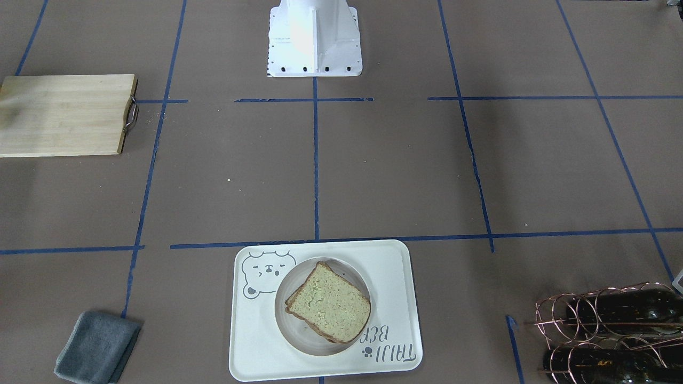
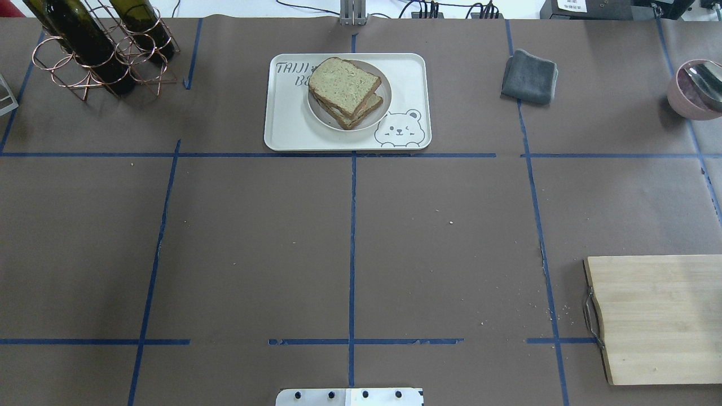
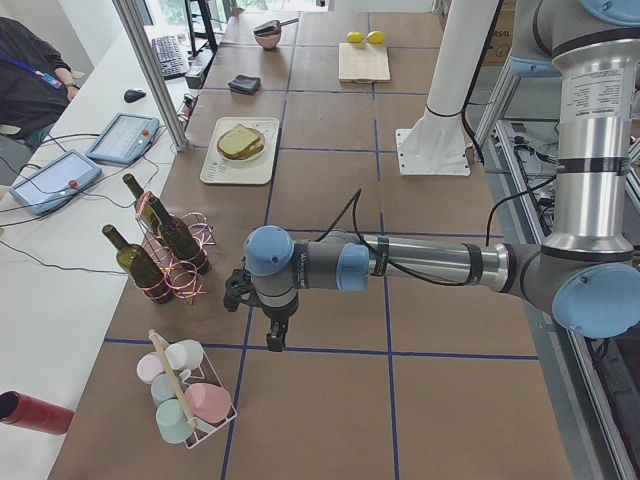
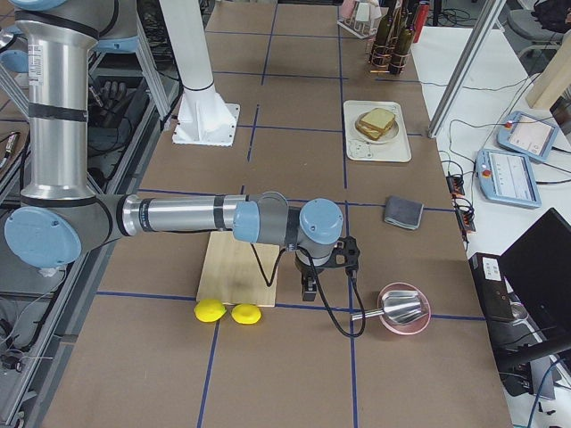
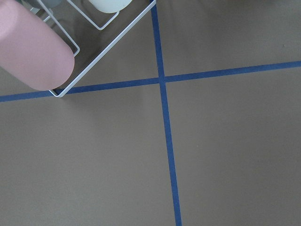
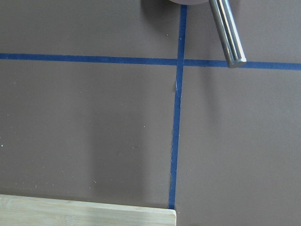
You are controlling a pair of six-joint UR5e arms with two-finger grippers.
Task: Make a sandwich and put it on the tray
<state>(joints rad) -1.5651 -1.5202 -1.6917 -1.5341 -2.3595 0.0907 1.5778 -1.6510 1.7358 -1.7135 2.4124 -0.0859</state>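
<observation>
Fingers on the left gripper [image 3: 275, 342] and the right gripper [image 4: 309, 292] show only in the two side views, too small to tell how far apart they stand. Neither gripper can be seen holding or touching anything.

In the left side view the left arm [image 3: 420, 262] lies stretched out low and level over the table. Its wrist is bent so the gripper points straight down above the brown paper, near a crossing of blue tape lines. It hangs to the right of the copper rack of wine bottles [image 3: 165, 255] and the white wire basket of cups [image 3: 185, 395]. The left wrist camera shows bare paper, the tape cross and a pink cup [image 5: 33, 52] in the basket's corner.

In the right side view the right arm [image 4: 187, 216] is likewise level, reaching across the wooden cutting board [image 4: 239, 267]. Its gripper points down just past the board's corner, near the pink bowl [image 4: 406, 309] and its spoon [image 6: 227, 30]. Two lemons [image 4: 227, 311] lie just off the board's near edge.

Well away from both grippers, the sandwich [image 2: 345, 90] sits stacked on a small round plate [image 1: 296, 333]. That plate rests on the tray [image 2: 293, 132] at the table's far middle edge, opposite the robot's base. A folded grey cloth [image 2: 529, 76] lies apart from the tray, on its right in the overhead view.
</observation>
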